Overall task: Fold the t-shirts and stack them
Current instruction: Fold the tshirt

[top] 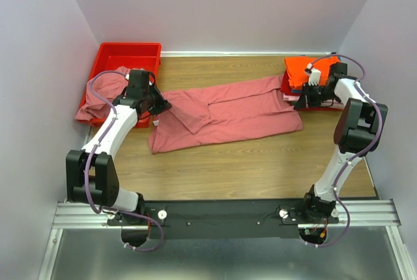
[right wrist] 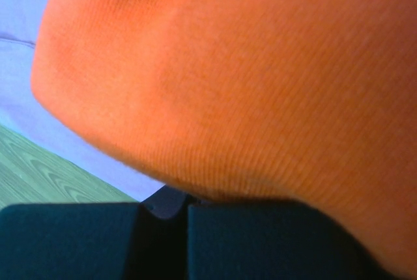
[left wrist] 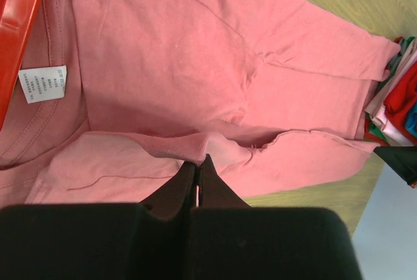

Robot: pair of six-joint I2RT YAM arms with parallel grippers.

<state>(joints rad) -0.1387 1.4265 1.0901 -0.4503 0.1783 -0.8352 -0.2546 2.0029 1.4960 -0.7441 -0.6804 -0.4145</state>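
A large rose-pink t-shirt (top: 228, 114) lies spread across the middle of the table. My left gripper (top: 157, 107) is shut on a raised fold at its left end; in the left wrist view the jaws (left wrist: 197, 160) pinch that pink fold, with the white neck tag (left wrist: 44, 83) to the left. A second rose-pink shirt (top: 104, 92) hangs out of the red bin. A bright orange t-shirt (top: 309, 68) tops a stack at the far right. My right gripper (top: 306, 98) is at that stack. In the right wrist view its jaws (right wrist: 187, 196) are together, tips under orange fabric (right wrist: 247, 78).
The red plastic bin (top: 127, 55) stands at the back left, and its rim shows in the left wrist view (left wrist: 19, 26). The stack under the orange shirt holds pale pink, red and dark layers (left wrist: 394, 101). Bare wood (top: 234, 169) lies in front of the pink shirt. Walls enclose three sides.
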